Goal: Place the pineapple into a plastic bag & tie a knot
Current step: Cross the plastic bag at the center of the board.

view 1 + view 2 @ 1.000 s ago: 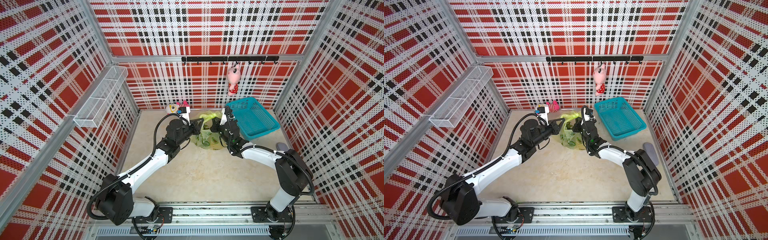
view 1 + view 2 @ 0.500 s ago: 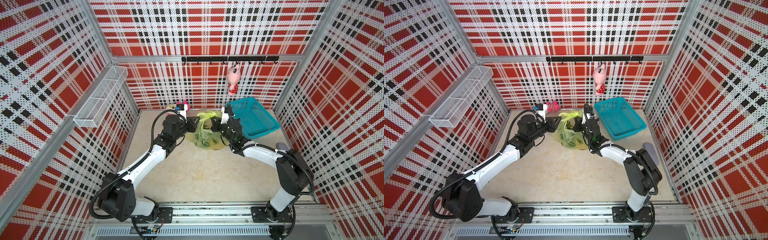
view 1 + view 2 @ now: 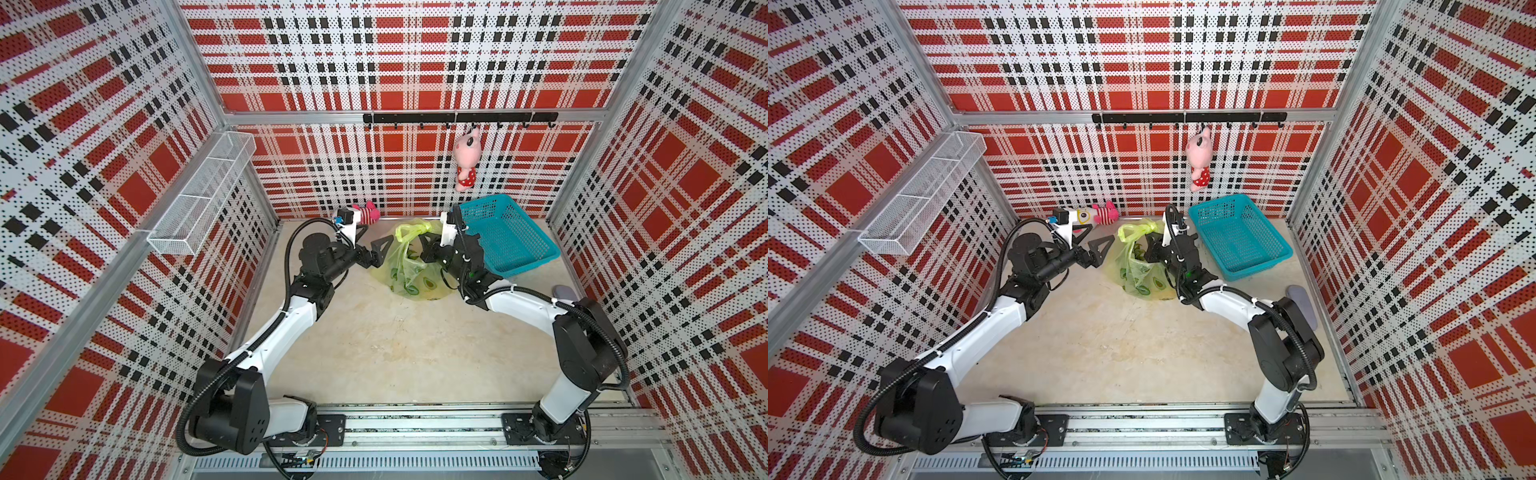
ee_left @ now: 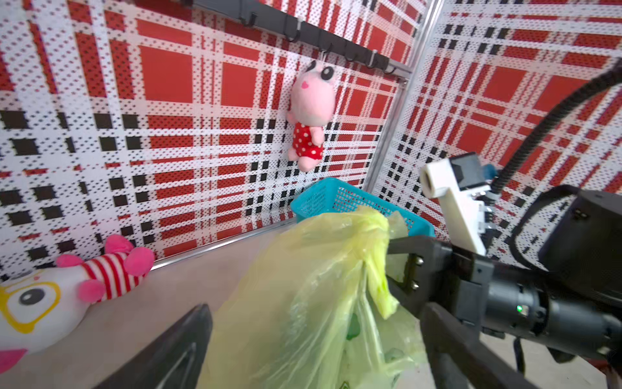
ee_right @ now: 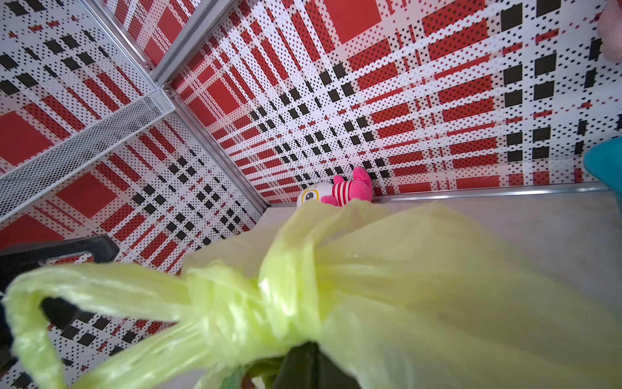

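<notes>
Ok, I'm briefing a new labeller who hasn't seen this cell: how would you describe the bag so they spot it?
Find the teal basket by the back wall. Right beside it, toward the middle, sits the bag. Unlike that stiff mesh basket, it is thin, translucent yellow-green plastic, its handles tied in a knot on top.

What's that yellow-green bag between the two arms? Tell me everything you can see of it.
The plastic bag is thin, translucent yellow-green film printed with dark green round spots. Its handles are twisted into a knot at the gathered neck, one loop sticking out sideways. Dark green leaves show inside. Its base rests on the beige table near the teal basket. The fingers of the right gripper seem shut on film near the knot; those of the left gripper stand open beside it.
</notes>
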Robot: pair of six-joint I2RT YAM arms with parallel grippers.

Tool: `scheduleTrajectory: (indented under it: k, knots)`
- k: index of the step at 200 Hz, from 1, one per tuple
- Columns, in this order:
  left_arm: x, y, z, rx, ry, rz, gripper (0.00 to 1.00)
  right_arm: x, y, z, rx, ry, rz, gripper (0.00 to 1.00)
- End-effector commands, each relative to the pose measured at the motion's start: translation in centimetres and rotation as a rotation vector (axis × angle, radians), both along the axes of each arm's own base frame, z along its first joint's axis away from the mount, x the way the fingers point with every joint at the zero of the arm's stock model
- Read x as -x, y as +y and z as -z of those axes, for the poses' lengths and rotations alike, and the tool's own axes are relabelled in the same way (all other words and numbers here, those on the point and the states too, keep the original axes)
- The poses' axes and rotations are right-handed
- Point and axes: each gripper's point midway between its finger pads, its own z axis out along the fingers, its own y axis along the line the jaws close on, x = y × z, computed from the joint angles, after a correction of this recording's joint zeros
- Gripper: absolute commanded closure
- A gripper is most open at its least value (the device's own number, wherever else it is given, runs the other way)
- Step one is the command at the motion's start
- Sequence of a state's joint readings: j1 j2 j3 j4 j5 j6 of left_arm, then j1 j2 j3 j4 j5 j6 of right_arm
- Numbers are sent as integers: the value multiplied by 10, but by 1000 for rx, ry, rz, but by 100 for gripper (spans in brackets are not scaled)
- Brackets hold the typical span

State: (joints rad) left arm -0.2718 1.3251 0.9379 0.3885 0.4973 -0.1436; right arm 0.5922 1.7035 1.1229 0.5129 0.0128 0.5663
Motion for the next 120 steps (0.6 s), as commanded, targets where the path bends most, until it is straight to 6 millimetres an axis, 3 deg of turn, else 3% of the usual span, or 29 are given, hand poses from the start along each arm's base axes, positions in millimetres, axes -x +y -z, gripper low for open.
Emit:
scheduleTrajectory:
  k: [1,42,64,84,108,120]
  knots:
    - [9,-23,-21,-46,-144,95,2,-4,1,-9,-6,-17,-1,100]
    - [-32,-30,-15,-53,-118,63,2,-4,0,-6,-1,-10,-2,100]
    - [-50,-40,-1,-68,-89,98,1,-3,-2,-7,-2,-12,3,100]
    - [-54,-55,17,-81,-49,201,3,-3,-5,-8,-4,-14,6,100]
    - [-53,-65,36,-84,-7,273,17,-3,-7,-9,-4,-14,9,100]
    - [-55,-66,41,-83,8,278,38,-4,-8,-10,-9,-14,9,100]
